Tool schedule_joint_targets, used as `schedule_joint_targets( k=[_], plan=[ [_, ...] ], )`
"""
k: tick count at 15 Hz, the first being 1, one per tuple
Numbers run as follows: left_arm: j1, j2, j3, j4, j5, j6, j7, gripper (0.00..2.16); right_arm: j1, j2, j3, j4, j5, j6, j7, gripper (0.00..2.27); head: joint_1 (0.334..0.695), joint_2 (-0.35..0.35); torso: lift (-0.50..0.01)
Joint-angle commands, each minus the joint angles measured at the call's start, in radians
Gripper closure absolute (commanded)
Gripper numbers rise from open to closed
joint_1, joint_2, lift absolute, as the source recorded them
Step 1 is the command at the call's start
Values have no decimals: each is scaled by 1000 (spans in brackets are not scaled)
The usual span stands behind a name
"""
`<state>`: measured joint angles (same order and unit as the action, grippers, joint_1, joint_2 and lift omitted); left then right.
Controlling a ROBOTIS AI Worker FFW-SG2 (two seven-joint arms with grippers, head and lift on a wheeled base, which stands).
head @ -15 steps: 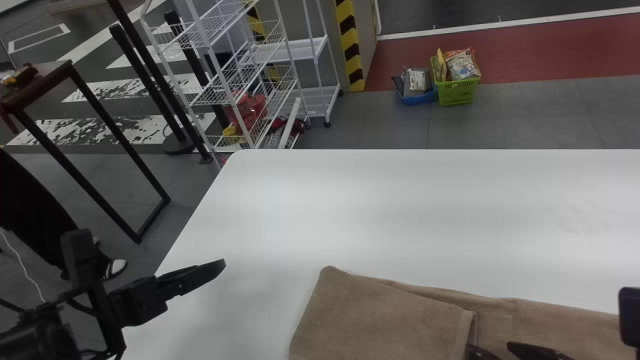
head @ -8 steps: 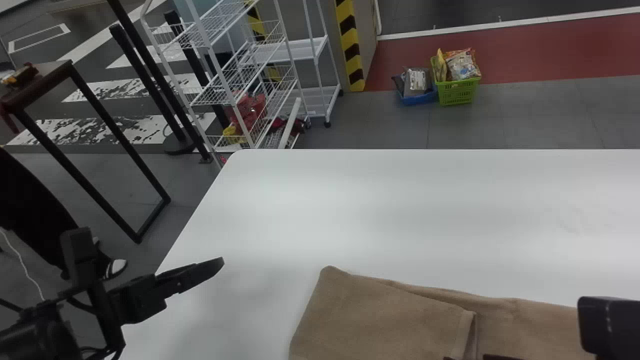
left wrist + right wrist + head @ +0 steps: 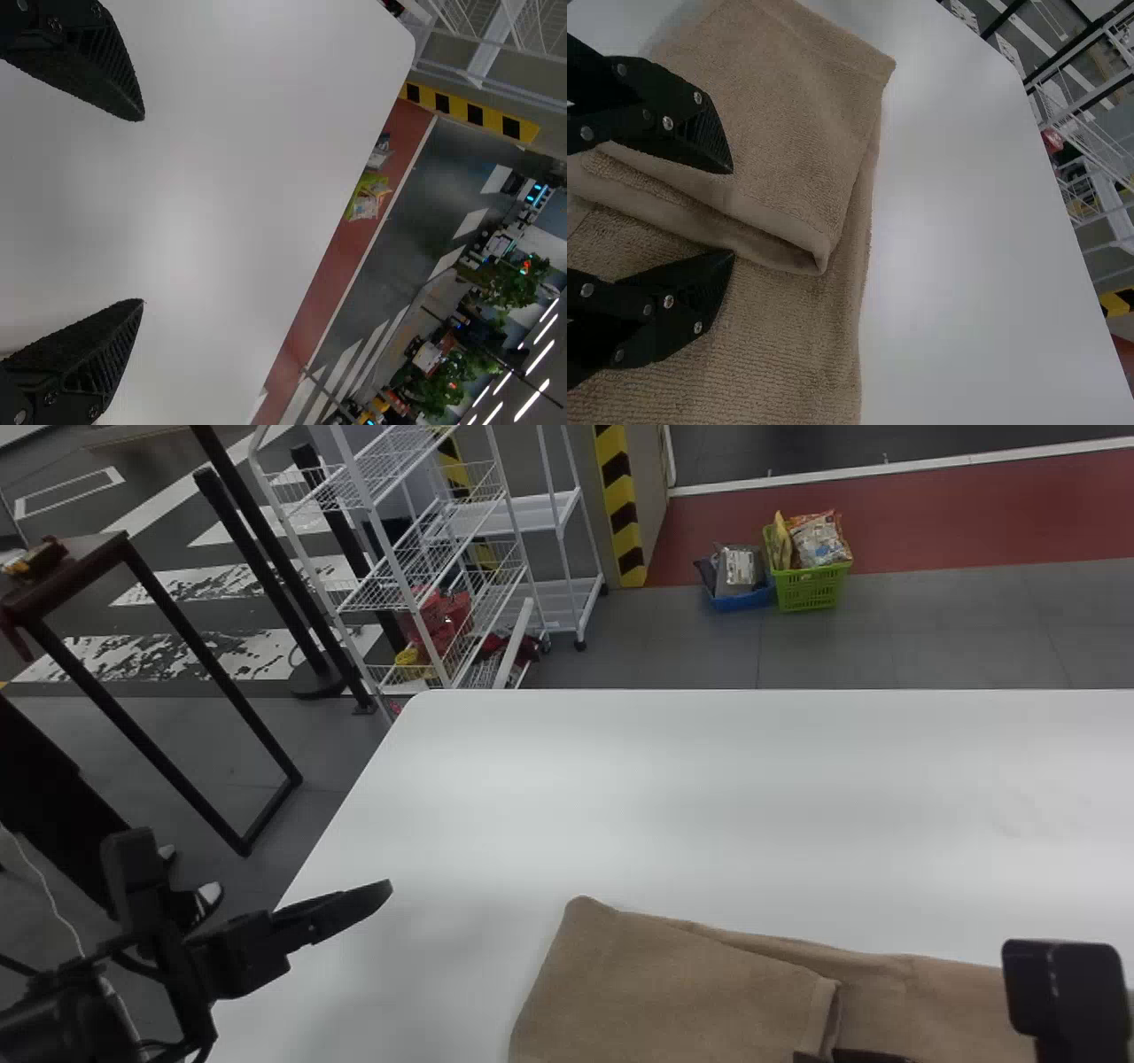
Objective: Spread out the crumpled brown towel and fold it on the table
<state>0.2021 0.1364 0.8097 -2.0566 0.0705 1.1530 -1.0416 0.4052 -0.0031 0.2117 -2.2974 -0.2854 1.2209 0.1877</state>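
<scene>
The brown towel (image 3: 673, 983) lies on the white table at the bottom of the head view, its left part folded over the longer layer. My left gripper (image 3: 341, 911) is over the table's left side, away from the cloth; in the left wrist view this gripper (image 3: 143, 210) has its fingers wide apart with nothing between them. My right gripper (image 3: 849, 1056) is low at the flap's edge. In the right wrist view that gripper (image 3: 733, 212) stands open at the folded towel (image 3: 788, 115), the flap's hemmed edge running between its fingers. Whether they touch the cloth I cannot tell.
The table's left edge (image 3: 341, 802) slants beside my left arm. Beyond the table stand a white wire rack (image 3: 425, 558) and, on the floor, a green basket (image 3: 811, 586) beside a blue one. A dark side table (image 3: 75, 567) is at the far left.
My right gripper has moved left and slightly nearer the robot, to the flap's edge. The left gripper has barely shifted. The towel's folded shape looks much the same.
</scene>
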Motion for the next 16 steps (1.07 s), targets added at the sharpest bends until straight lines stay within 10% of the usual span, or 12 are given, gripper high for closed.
schedule_joint_targets(
  k=[1,11,16],
  plan=[
    [0,0,2,0,0,0,-1,70,-6,4,0,3,-9,12,3,974,695,350,-127],
    [0,-1,2,-10,3,9,-1,70,32,4,-32,-79,-52,30,32,1204,695,350,-127],
    [0,-4,-3,-17,-6,27,-1,70,44,4,-219,-194,-213,214,73,1204,695,350,-127]
  ],
)
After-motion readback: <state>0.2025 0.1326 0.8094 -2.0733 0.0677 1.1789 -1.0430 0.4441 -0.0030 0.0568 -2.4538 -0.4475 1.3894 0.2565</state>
